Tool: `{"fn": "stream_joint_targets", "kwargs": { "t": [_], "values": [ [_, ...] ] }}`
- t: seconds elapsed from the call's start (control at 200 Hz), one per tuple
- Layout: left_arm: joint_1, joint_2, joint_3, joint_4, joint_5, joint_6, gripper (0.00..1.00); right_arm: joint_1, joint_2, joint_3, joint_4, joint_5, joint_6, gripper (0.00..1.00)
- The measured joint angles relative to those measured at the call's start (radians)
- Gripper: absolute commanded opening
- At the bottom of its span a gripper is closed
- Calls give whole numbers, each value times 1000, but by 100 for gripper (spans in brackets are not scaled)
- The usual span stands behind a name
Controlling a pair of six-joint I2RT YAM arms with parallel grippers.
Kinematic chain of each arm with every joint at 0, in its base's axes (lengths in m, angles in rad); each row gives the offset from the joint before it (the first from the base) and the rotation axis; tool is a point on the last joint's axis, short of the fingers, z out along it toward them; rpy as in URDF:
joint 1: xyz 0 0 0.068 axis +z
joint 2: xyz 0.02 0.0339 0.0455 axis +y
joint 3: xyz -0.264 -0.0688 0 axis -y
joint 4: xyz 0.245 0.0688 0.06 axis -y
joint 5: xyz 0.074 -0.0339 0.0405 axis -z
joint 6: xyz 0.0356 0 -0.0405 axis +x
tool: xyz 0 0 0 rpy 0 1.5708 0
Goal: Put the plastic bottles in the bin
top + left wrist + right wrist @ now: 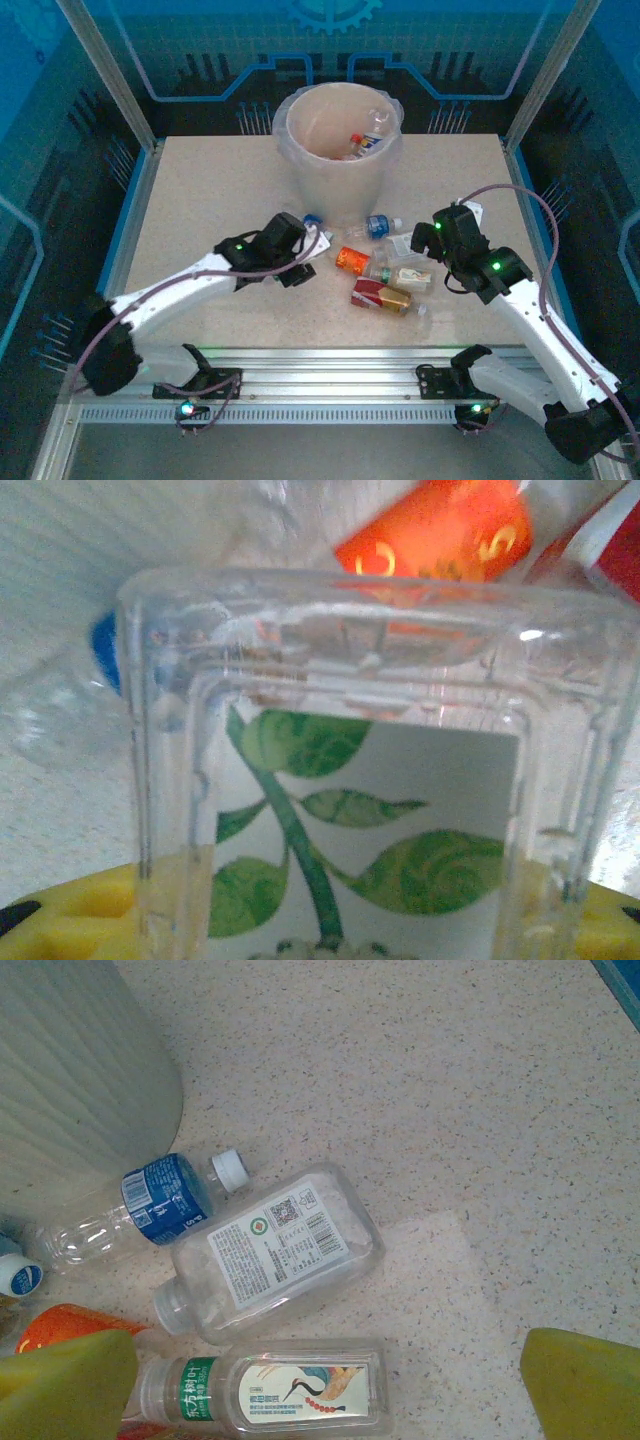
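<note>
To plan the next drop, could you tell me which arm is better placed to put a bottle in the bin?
Probably left: the left end effector has a leaf-label bottle right between its fingers. The right end effector is open above lying bottles, holding nothing.

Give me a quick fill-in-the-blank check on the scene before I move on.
1. The blue-label bottle lying beside the bin has a ____ cap.
2. The clear bottle close against the left wrist camera carries a label printed with green ____.
3. The right hand is ____, not shut.
4. The bin is lined with a clear plastic ____.

Missing words: white; leaves; open; bag
</note>
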Motion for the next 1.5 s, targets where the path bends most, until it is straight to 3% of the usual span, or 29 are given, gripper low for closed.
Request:
{"fn": "stream_joint_targets", "kwargs": {
  "t": [0.215, 0.405, 0.64, 1.086, 1.501],
  "values": [
    [0, -255, -44, 109, 60, -15, 46, -5, -2, -7, 6, 0, 0, 100],
    [0, -286, -39, 264, 55, -25, 43, -5, -2, -13, 11, -3, 0, 100],
    [23, -122, 147, 369, 29, -66, 40, -5, -16, -14, 10, -3, 0, 100],
    [185, 248, 660, 515, 10, -208, 41, -7, -54, -29, 6, 0, 4, 100],
    [220, 663, 1108, 330, -31, -277, 42, -11, -58, -29, -4, 0, 8, 100]
  ]
}}
